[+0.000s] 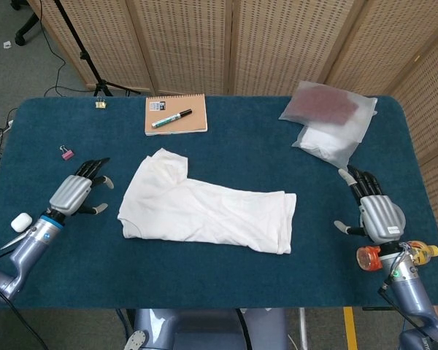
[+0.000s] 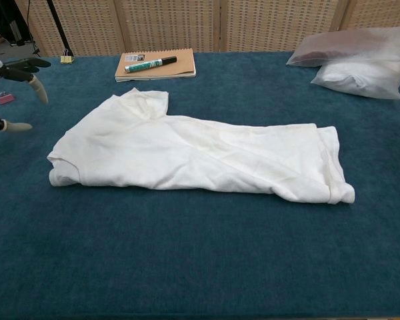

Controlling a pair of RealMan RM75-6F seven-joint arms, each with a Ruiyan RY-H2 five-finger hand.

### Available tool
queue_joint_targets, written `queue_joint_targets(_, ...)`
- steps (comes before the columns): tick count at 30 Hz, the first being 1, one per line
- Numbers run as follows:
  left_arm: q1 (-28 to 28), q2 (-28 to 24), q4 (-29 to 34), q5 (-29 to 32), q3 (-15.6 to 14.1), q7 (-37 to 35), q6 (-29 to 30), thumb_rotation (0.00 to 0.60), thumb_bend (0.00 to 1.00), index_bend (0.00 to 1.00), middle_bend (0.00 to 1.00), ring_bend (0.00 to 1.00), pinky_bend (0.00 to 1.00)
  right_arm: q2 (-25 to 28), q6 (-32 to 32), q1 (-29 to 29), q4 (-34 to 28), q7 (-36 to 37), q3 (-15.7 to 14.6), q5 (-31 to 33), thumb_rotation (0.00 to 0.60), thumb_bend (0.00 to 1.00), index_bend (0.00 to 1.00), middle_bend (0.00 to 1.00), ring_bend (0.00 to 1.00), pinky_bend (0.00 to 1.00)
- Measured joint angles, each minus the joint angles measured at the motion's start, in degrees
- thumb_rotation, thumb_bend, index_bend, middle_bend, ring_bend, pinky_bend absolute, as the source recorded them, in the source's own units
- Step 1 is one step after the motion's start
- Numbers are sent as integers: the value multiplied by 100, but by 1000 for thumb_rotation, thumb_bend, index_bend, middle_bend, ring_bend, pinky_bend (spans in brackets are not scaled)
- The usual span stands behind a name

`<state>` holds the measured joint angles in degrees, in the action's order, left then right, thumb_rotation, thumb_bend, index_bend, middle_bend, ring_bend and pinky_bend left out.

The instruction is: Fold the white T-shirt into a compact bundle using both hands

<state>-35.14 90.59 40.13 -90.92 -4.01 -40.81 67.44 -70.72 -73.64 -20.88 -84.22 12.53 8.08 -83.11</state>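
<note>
A white T-shirt point(image 1: 204, 207) point(image 2: 193, 157) lies folded lengthwise on the blue table, one sleeve sticking up at its left end, its hem at the right. My left hand point(image 1: 78, 189) point(image 2: 13, 80) hovers to the left of the shirt, fingers spread, holding nothing. In the head view my right hand point(image 1: 374, 206) sits off the shirt's right end near the table's right edge, fingers apart and empty. Neither hand touches the cloth. The chest view does not show the right hand.
A brown notebook point(image 1: 176, 114) with a green marker point(image 1: 171, 118) lies at the back. Two plastic bags point(image 1: 334, 120) are stacked at the back right. A pink clip point(image 1: 66, 153) lies left, a gold clip point(image 1: 101, 104) at the back left. Wicker screens stand behind.
</note>
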Motion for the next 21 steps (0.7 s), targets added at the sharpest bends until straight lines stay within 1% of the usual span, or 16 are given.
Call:
queue_joint_targets(7, 1, 191, -340, -238, -146, 104, -8, 600, 175, 437, 0, 0, 0, -10, 23, 4, 4, -19, 12, 42, 600, 164, 35, 0, 0, 7)
queue_joint_targets(12, -6, 389, -643, -350, -191, 389, 77, 600, 82, 380, 0, 0, 0, -12, 43, 2, 21, 7, 20, 57, 600, 182, 35, 0, 0, 7)
queue_joint_targets(14, -5, 484, -777, -384, -201, 440, 116, 600, 51, 377, 0, 0, 0, -13, 49, 2, 24, 11, 22, 61, 600, 183, 35, 0, 0, 7)
queue_joint_targets(21, -18, 953, -1347, -434, -187, 471, 200, 600, 52, 377, 0, 0, 0, -20, 75, -4, 39, 24, 23, 65, 600, 195, 36, 0, 0, 7)
